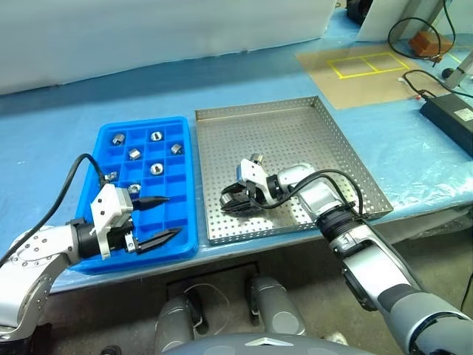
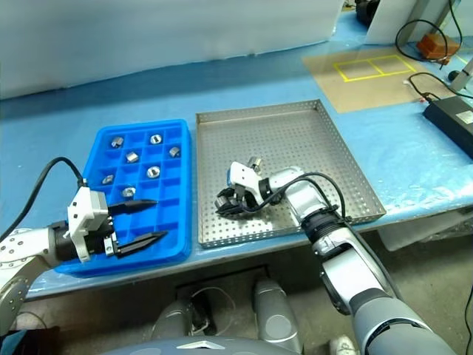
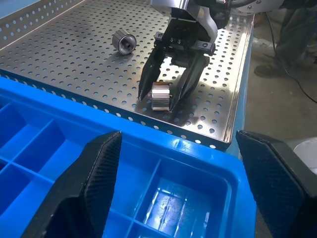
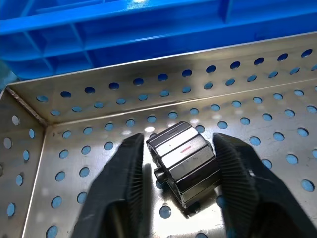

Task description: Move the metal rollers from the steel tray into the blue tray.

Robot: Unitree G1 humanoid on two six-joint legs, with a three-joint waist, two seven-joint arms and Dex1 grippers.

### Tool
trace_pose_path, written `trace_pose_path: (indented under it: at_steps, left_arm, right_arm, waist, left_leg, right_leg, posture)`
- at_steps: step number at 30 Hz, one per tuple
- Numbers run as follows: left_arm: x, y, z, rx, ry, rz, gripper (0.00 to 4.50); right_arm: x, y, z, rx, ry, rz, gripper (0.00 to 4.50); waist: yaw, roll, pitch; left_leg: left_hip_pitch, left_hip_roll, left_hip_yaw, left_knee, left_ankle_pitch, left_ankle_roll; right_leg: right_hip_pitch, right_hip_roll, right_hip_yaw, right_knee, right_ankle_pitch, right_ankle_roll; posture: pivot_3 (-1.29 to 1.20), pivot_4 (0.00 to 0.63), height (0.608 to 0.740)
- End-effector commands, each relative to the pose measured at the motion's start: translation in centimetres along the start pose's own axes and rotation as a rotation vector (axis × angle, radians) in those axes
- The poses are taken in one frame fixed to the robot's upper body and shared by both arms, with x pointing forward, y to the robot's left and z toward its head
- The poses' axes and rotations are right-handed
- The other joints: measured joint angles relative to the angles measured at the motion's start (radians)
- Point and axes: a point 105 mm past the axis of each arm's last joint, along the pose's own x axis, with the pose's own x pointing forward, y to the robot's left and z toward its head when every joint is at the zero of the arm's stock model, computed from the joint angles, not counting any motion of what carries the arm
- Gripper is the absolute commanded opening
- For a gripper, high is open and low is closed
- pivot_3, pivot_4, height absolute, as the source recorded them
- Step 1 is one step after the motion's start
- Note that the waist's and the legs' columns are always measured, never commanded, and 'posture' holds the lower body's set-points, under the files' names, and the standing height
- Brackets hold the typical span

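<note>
Black fingers of the left gripper [image 1: 162, 218] gape empty over the blue tray [image 1: 185, 177], which holds seven metal rollers [image 1: 156, 168]. In the steel tray [image 1: 325, 148], the right gripper [image 3: 166, 96] brackets one roller [image 4: 183, 161], contact unclear; another [image 3: 124, 41] lies beyond.

Steel tray [image 1: 295, 118]: perforated sheet metal, dull brushed sheen. Rollers [image 4: 184, 161]: polished faceted metal, mirror-bright. Blue tray [image 1: 181, 185]: glossy moulded plastic. Right claw fingers [image 4: 121, 186]: matt black, ribbed pads. Worktop [image 1: 244, 78]: smooth blue sheet.
</note>
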Motion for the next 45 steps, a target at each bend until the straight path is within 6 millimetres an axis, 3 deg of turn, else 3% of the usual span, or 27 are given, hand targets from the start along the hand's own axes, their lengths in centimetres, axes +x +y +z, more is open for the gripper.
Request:
trace_pose_path:
  at_steps: [1, 4, 7, 13, 16, 19, 23, 26, 31, 39, 45]
  left_arm:
    - [-0.4, 0.4, 0.9, 0.049, -0.012, 0.009, 3.92]
    - [-0.7, 0.4, 1.0, 0.043, -0.011, 0.013, 3.92]
    - [-1.3, 0.5, 2.0, -0.005, -0.057, 0.022, 3.92]
    - [-3.2, 1.6, 2.6, -0.014, -0.047, 0.113, 3.92]
    - [-4.1, 2.7, 2.7, -0.005, -0.05, 0.192, 3.92]
    - [-5.3, 4.0, 1.7, 0.001, -0.013, 0.291, 3.92]
    - [-5.7, 4.5, 1.2, -0.016, -0.026, 0.372, 3.92]
    - [-5.7, 4.7, 1.5, -0.041, -0.079, 0.431, 3.92]
    - [-6.7, 4.4, 1.6, -0.087, -0.116, 0.482, 3.92]
    - [-6.5, 3.6, 1.4, -0.114, -0.121, 0.476, 3.92]
    - [-6.0, 3.3, 1.7, -0.117, -0.136, 0.468, 3.92]
  right_arm:
    - [-0.2, 0.2, 0.7, -0.026, -0.03, 0.017, 2.0]
    - [-0.4, 0.2, 1.2, -0.025, -0.041, 0.017, 1.28]
    - [-0.8, 0.3, 2.7, -0.051, -0.077, 0.026, 1.28]
    - [-0.8, -0.2, 9.3, -0.063, -0.259, 0.051, 1.28]
    - [0.6, -0.2, 12.5, -0.092, -0.337, 0.058, 1.28]
    - [3.3, -1.6, 14.1, -0.107, -0.335, -0.054, 1.28]
    - [6.2, -2.4, 14.8, -0.127, -0.282, -0.148, 1.28]
    - [7.0, -2.5, 14.8, -0.093, -0.276, -0.151, 1.28]
    - [7.4, -2.9, 12.9, -0.056, -0.197, -0.166, 1.28]
    - [10.3, -1.4, 12.6, 0.002, -0.173, -0.127, 1.28]
    - [10.6, -0.2, 12.7, 0.012, -0.172, -0.043, 1.28]
  waist:
    - [0.0, 0.0, 0.0]
    - [0.0, 0.0, 0.0]
    - [0.0, 0.0, 0.0]
    - [-0.002, 0.0, 0.0]
    - [-0.001, -0.002, 0.001]
    - [0.001, -0.002, 0.001]
    - [0.017, -0.004, 0.001]
    - [0.045, -0.005, 0.001]
    - [0.083, -0.006, 0.001]
    - [0.124, -0.006, 0.001]
    - [0.156, -0.006, 0.001]
  left_leg:
    - [0.0, 0.0, 0.0, 0.0, 0.0, 0.0]
    - [0.0, 0.0, 0.0, 0.0, 0.0, 0.0]
    - [0.0, 0.0, 0.0, 0.0, 0.0, 0.0]
    - [0.001, 0.0, 0.001, -0.001, 0.0, -0.001]
    - [0.001, 0.0, 0.001, -0.001, 0.001, -0.002]
    - [0.001, 0.0, 0.001, -0.001, 0.002, -0.004]
    - [0.0, 0.0, 0.001, -0.002, 0.003, -0.006]
    - [-0.003, 0.0, 0.001, -0.002, 0.003, -0.006]
    - [-0.005, 0.0, 0.002, -0.003, 0.003, -0.006]
    - [0.0, 0.001, 0.005, -0.006, 0.006, -0.01]
    - [0.001, 0.001, 0.006, -0.008, 0.007, -0.012]
  right_leg:
    - [0.0, 0.0, 0.0, 0.0, 0.0, 0.0]
    - [0.0, 0.0, 0.0, 0.0, 0.0, 0.0]
    - [-0.001, 0.0, 0.001, 0.0, 0.0, 0.0]
    - [-0.001, 0.001, 0.002, 0.002, 0.0, 0.0]
    - [-0.003, 0.001, 0.003, 0.005, 0.0, -0.001]
    - [-0.005, 0.001, 0.004, 0.01, -0.002, -0.003]
    - [-0.008, 0.001, 0.004, 0.012, -0.003, -0.005]
    - [-0.011, 0.001, 0.004, 0.012, -0.003, -0.005]
    - [-0.015, 0.001, 0.005, 0.013, -0.003, -0.006]
    - [-0.016, 0.003, 0.008, 0.016, -0.004, -0.006]
    - [-0.016, 0.003, 0.009, 0.016, -0.004, -0.006]
  posture:
    - [-0.49, 0.15, 0.74]
    - [-0.49, 0.15, 0.74]
    - [-0.48, 0.15, 0.74]
    - [-0.44, 0.15, 0.74]
    - [-0.42, 0.15, 0.74]
    - [-0.39, 0.15, 0.74]
    - [-0.35, 0.15, 0.74]
    - [-0.34, 0.15, 0.74]
    - [-0.32, 0.15, 0.74]
    - [-0.31, 0.15, 0.74]
    - [-0.3, 0.15, 0.74]
